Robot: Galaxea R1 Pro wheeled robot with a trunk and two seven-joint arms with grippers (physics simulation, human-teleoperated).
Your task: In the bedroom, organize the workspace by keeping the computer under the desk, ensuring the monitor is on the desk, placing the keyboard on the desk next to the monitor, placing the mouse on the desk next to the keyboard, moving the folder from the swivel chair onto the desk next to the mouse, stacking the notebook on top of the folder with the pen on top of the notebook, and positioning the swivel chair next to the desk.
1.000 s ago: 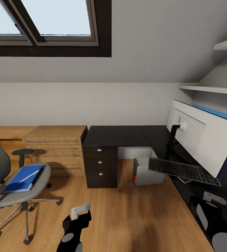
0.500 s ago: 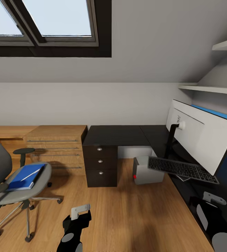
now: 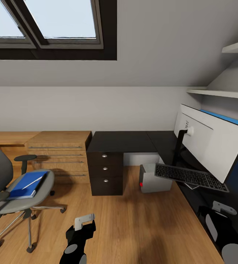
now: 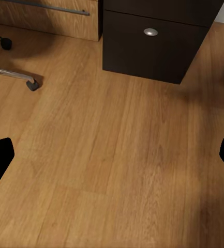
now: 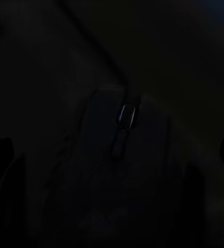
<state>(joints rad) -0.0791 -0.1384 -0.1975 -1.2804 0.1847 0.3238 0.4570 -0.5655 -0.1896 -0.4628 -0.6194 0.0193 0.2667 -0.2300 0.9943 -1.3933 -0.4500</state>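
**Workspace partly set, chair items untouched**

The dark L-shaped tabletop point(image 3: 122, 142) carries the large white-backed monitor point(image 3: 210, 143) along its right wing, with the black keyboard point(image 3: 190, 177) overhanging the front edge beside it. The grey computer tower point(image 3: 153, 181) sits on the floor beneath. The grey swivel chair point(image 3: 14, 190) stands well apart, bearing the blue folder point(image 3: 26, 184); its move seems pending. The right tool point(image 3: 224, 207) hangs over a dark mouse point(image 5: 123, 155), its opening unclear. The left tool point(image 3: 84, 221) is spread apart, empty, above the wooden floor point(image 4: 112, 155).

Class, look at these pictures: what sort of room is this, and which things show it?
Probably an attic study or bedroom workspace: a skylight in a sloped ceiling, a dark desk with a monitor, and a swivel chair.
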